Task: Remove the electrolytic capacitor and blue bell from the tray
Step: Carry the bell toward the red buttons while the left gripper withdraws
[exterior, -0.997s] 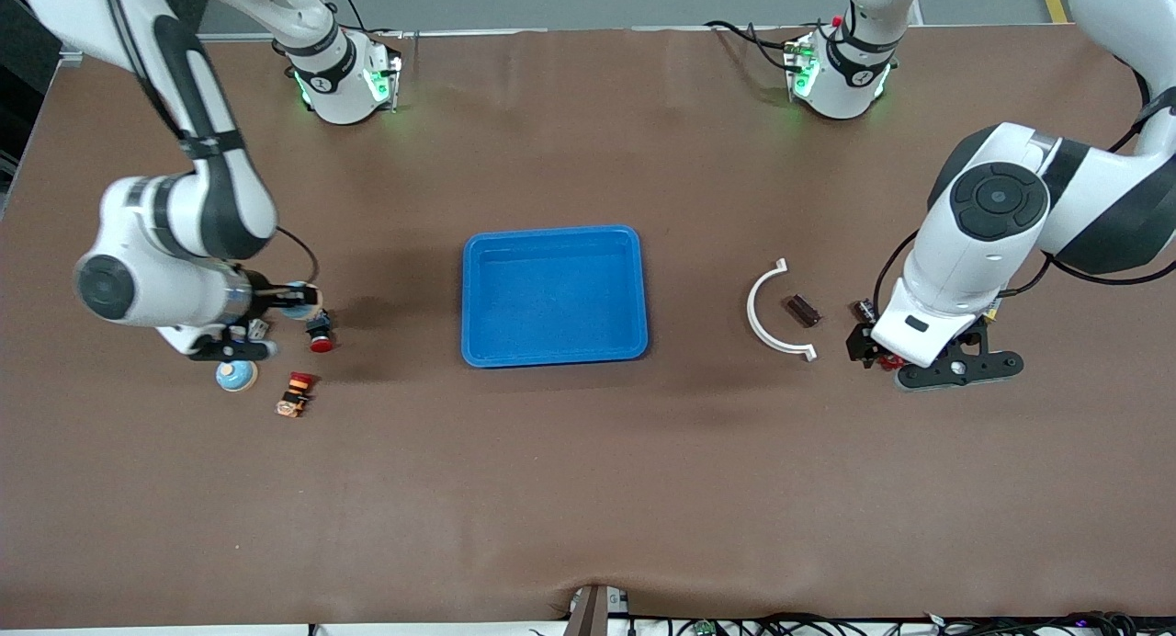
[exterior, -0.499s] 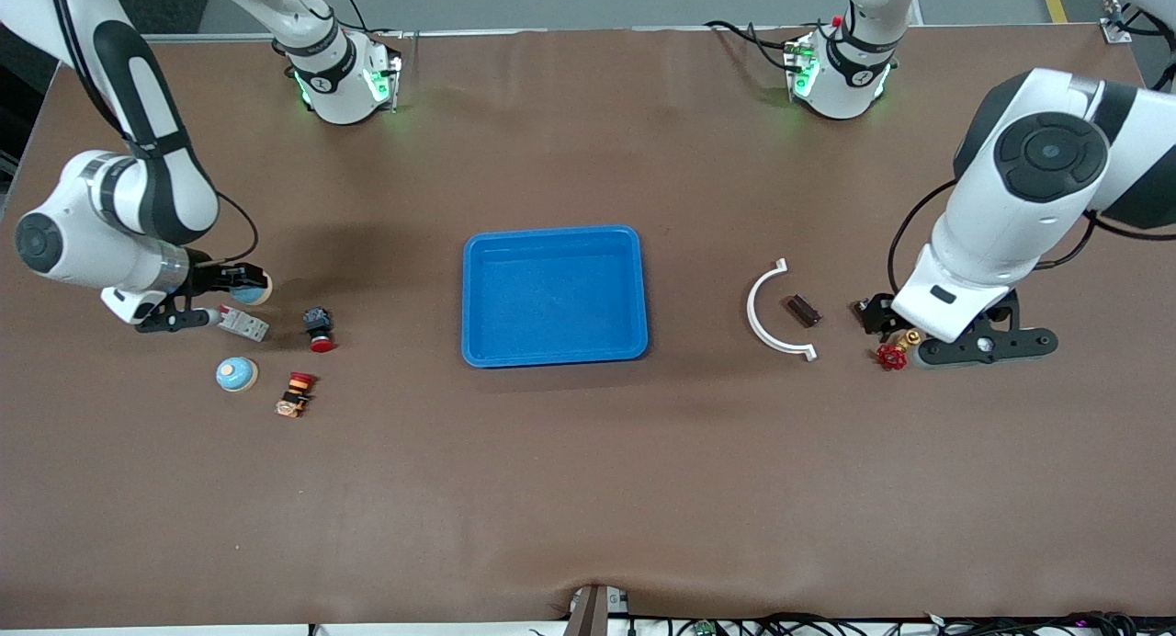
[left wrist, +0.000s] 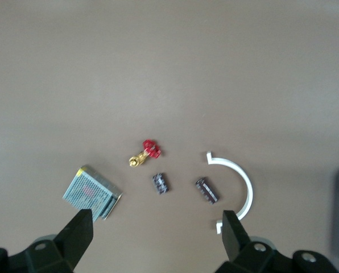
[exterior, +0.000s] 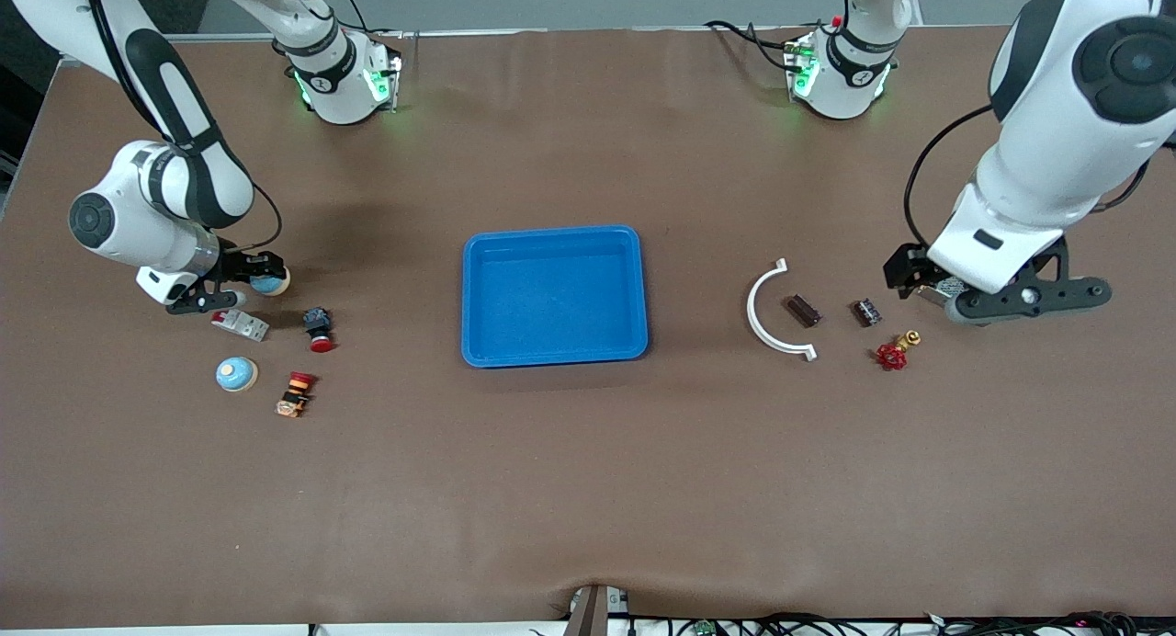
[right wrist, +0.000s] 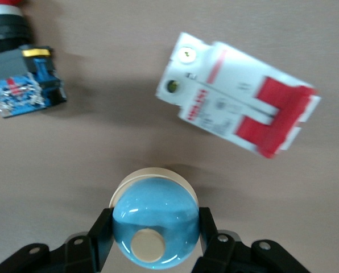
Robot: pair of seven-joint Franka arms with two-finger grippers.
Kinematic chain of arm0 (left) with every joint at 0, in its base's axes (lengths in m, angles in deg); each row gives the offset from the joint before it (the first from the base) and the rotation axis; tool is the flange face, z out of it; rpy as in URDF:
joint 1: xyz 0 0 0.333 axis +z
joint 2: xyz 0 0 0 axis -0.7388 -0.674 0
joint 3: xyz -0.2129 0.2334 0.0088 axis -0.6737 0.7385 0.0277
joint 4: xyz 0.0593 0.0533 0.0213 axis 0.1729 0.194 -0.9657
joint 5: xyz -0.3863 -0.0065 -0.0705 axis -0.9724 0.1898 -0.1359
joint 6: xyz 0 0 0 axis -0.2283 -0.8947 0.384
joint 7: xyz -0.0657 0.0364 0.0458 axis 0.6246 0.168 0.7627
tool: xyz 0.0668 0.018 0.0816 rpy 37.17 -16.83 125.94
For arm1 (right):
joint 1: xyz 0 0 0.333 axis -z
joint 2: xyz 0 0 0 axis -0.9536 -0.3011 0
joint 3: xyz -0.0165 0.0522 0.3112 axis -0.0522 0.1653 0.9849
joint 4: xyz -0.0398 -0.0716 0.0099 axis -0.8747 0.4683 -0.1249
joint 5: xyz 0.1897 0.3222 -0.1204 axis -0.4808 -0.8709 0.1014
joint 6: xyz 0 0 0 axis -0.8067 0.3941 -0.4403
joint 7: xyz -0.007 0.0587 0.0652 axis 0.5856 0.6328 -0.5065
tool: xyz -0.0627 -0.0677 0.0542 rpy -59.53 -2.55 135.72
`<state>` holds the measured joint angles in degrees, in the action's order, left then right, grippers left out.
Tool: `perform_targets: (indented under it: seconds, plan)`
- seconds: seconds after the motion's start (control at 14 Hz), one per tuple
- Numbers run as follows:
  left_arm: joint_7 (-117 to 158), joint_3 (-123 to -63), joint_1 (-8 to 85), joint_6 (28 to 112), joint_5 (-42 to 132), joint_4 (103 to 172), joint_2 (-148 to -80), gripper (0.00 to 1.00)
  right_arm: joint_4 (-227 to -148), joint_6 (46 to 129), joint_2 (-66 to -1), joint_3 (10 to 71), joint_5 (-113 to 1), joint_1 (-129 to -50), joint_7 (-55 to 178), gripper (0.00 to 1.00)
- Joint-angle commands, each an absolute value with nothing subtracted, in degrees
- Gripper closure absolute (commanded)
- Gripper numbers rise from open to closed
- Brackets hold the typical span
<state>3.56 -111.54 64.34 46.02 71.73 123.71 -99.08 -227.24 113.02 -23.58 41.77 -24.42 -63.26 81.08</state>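
Front view: the tray (exterior: 551,296) stands empty at mid-table, so removal from it looks complete. The electrolytic capacitor (exterior: 865,312) lies on the table toward the left arm's end, beside a red-handled valve (exterior: 891,356) and a white arc (exterior: 772,310). The left gripper (exterior: 997,296) hangs high over the table, well away from the capacitor, jaws wide and empty. The right gripper (exterior: 241,282) holds the blue bell (exterior: 269,282) above the table toward the right arm's end; release remains. Left wrist view: open fingers (left wrist: 78,236) frame the capacitor (left wrist: 160,183), which lies free on the table. Right wrist view: the right gripper (right wrist: 155,236) clamps the bell (right wrist: 153,227) near a circuit breaker (right wrist: 238,116).
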Motion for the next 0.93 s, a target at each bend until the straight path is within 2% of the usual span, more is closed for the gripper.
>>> perform_targets:
  seconds: [0.0,0.21,0.36,0.57,0.85]
  plan:
    - [5.2,-104.8,60.3,44.4,67.4,123.9,-95.5,0.00,-228.4,113.0,-21.5,42.5,-23.6,-60.0,83.9,1.00]
    - [7.4,-92.9,52.5,43.9,60.8,124.2,-92.6,0.00,-228.6,113.7,-21.7,42.6,-23.6,-59.1,85.0,1.00]
    - [9.4,-87.8,49.7,42.4,58.6,124.7,-90.6,0.00,-228.9,113.7,-21.7,42.6,-23.7,-59.1,85.0,1.00]
    - [9.4,-84.3,46.8,41.3,58.3,125.1,-88.7,0.00,-229.9,114.7,-21.7,42.7,-24.2,-59.3,84.9,1.00]
    - [12.5,-81.9,46.8,41.5,53.9,129.5,-84.1,0.00,-230.0,115.3,-22.3,42.8,-24.4,-59.6,84.9,1.00]
